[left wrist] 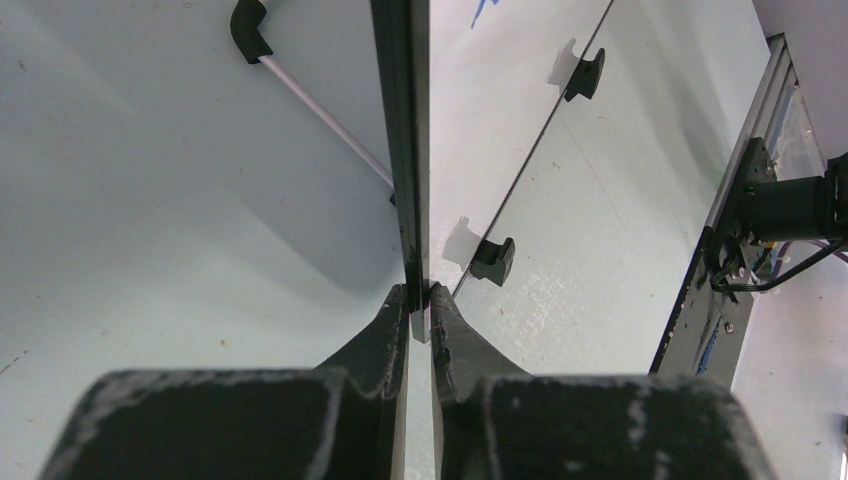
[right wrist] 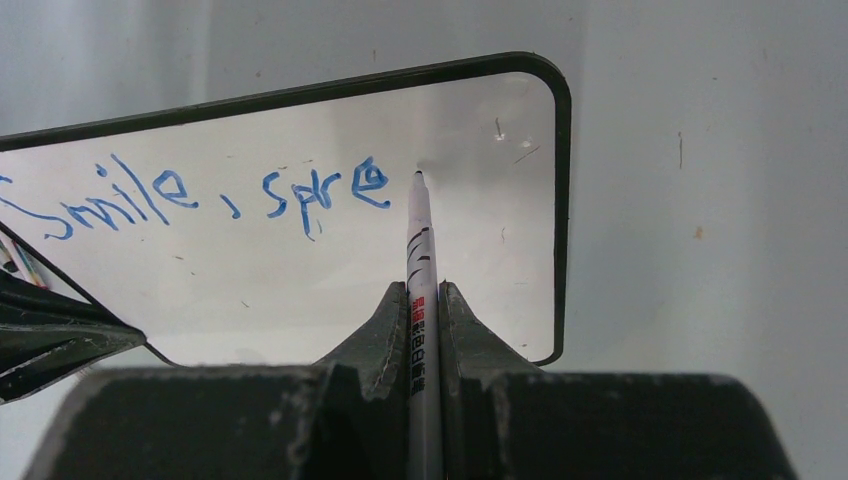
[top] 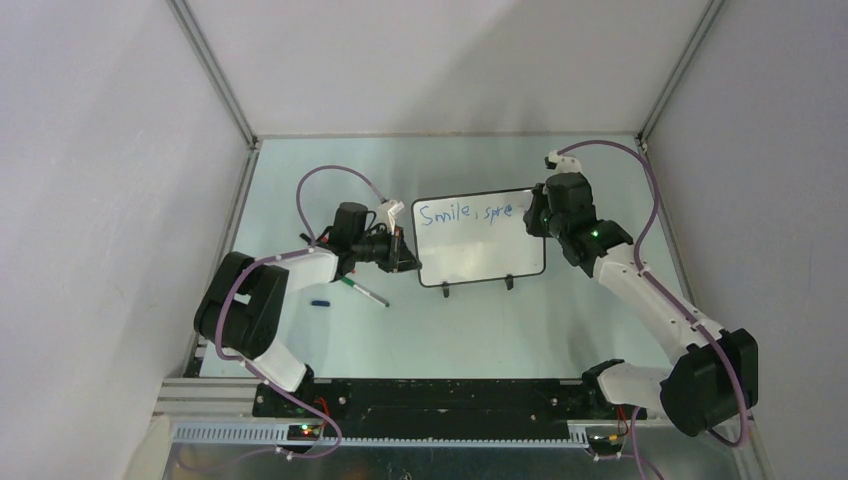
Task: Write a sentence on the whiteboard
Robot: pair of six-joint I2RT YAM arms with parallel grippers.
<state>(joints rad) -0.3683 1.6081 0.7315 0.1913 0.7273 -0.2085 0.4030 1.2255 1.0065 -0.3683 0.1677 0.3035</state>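
Whiteboard (top: 480, 255) stands mid-bench (top: 450, 335); left fingers (top: 403, 258) pinch its left edge, right fingers (top: 538, 216) clamp a marker (right wrist: 420, 235), tip at the board just right of blue writing (right wrist: 215, 195) "Smile, spre".

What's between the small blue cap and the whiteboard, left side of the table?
A thin pen-like stick lies loose between the blue cap and the whiteboard; the top view shows it.

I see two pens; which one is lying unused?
The pen lying flat on the table by the left arm; the other pen is clamped in the right gripper, tip at the whiteboard.
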